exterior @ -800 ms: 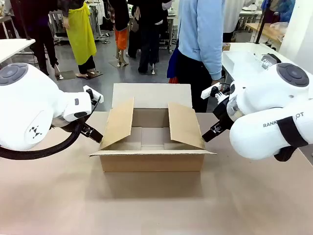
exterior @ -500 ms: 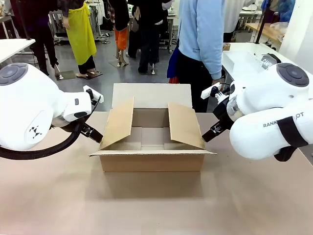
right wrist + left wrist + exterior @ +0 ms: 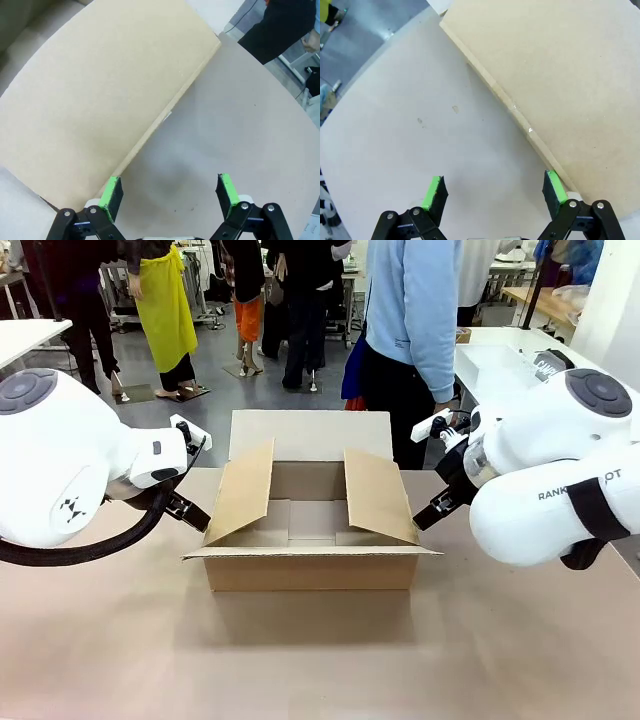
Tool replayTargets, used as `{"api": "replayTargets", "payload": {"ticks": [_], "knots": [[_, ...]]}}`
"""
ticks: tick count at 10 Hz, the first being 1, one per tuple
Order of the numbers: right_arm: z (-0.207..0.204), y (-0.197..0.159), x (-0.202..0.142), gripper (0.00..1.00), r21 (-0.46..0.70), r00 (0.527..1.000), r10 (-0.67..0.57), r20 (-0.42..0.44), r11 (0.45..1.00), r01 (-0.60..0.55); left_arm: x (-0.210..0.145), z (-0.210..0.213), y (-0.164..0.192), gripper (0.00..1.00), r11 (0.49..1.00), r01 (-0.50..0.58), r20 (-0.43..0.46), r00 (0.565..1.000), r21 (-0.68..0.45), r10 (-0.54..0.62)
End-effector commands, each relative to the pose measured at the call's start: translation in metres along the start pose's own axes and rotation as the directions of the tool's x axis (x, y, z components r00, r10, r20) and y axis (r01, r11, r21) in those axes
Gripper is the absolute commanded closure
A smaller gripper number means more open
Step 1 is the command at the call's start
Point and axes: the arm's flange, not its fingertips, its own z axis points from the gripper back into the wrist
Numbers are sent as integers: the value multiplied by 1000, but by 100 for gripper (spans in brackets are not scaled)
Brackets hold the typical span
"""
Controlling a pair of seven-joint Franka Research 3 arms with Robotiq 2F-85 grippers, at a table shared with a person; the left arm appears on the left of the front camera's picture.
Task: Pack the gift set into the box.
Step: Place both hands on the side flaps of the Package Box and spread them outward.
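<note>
The box (image 3: 312, 570), a brown cardboard carton, stands open in the middle of the table with its side flaps tilted up and its inside bare. My left gripper (image 3: 190, 512) sits low beside the left flap (image 3: 560, 75); its fingers are open, and the right pad (image 3: 554, 186) is close to the flap's edge. My right gripper (image 3: 432, 512) sits beside the right flap (image 3: 100, 90), also open, its left pad (image 3: 111, 192) at that flap's edge. Neither holds anything. The gift set is out of view.
A person in a light blue top (image 3: 410, 310) stands behind the box at the far side. A white table (image 3: 500, 360) lies at the back right. The brown tabletop (image 3: 320, 660) stretches in front of the box.
</note>
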Motion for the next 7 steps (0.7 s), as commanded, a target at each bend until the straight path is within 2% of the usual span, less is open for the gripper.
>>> {"api": "replayTargets", "payload": {"ticks": [1,7], "knots": [[0,0,0,0,0,1000,0,0,1000,0,0,0,0,0,1000,1,1,1000,0,-1],[0,0,0,0,0,1000,0,0,1000,0,0,0,0,0,1000,1,1,1000,0,-1]]}}
